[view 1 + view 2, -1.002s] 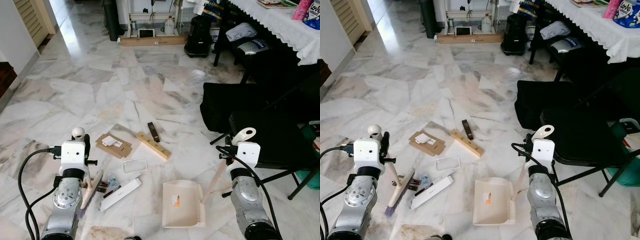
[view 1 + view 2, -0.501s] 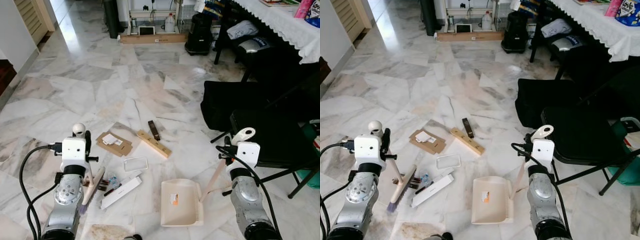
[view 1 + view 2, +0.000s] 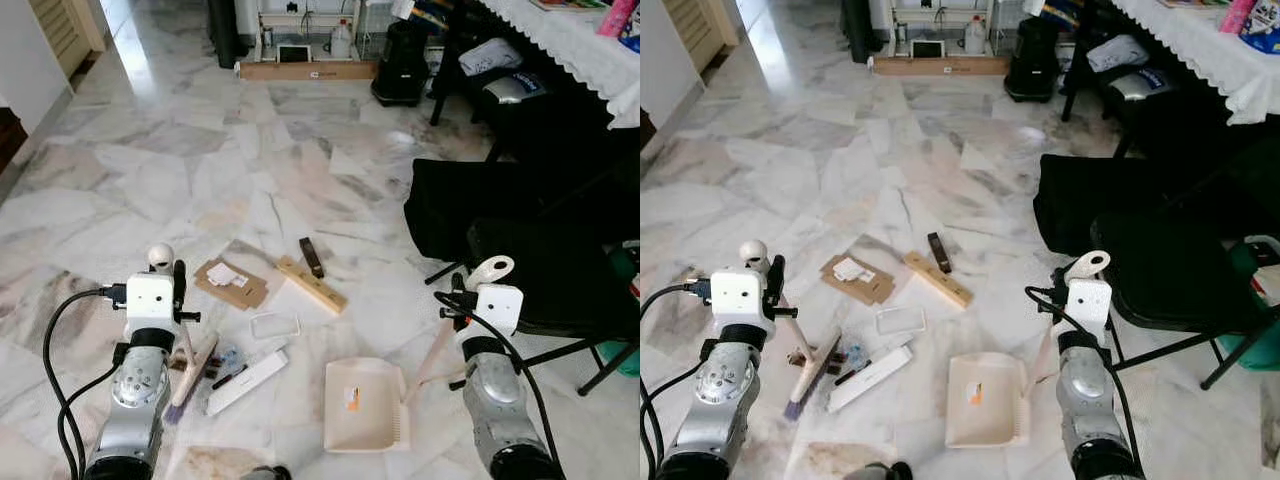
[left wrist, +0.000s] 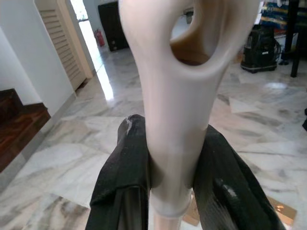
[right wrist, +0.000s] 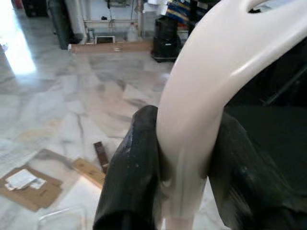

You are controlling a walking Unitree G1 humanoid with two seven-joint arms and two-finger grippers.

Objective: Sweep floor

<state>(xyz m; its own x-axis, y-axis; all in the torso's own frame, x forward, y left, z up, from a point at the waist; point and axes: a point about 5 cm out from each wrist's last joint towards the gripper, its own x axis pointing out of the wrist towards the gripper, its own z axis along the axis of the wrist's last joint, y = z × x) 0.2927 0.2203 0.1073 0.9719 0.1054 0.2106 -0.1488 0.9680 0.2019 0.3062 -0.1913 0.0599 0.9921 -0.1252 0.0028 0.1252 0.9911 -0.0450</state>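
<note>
My left gripper (image 3: 170,292) is shut on the cream handle of a hand brush (image 4: 175,96). The brush head (image 3: 193,366) rests on the marble floor beside the litter. My right gripper (image 3: 462,300) is shut on the long handle of a cream dustpan (image 5: 201,81). The pan (image 3: 362,405) lies flat on the floor between my arms. Ahead lies the litter: a cardboard piece (image 3: 232,283), a wooden strip (image 3: 312,285), a dark block (image 3: 311,257), a clear lid (image 3: 274,325) and a long white box (image 3: 247,380).
A black folding chair (image 3: 545,270) and a black bag (image 3: 450,205) stand close on the right. A table with a white lace cloth (image 3: 575,45) runs behind them. A wooden plank (image 3: 305,70) lies at the far wall. A dark step (image 3: 10,135) is on the left.
The whole picture has shifted slightly, so the camera moved. Brush and dustpan stay in their grips, about where they were on the floor.
</note>
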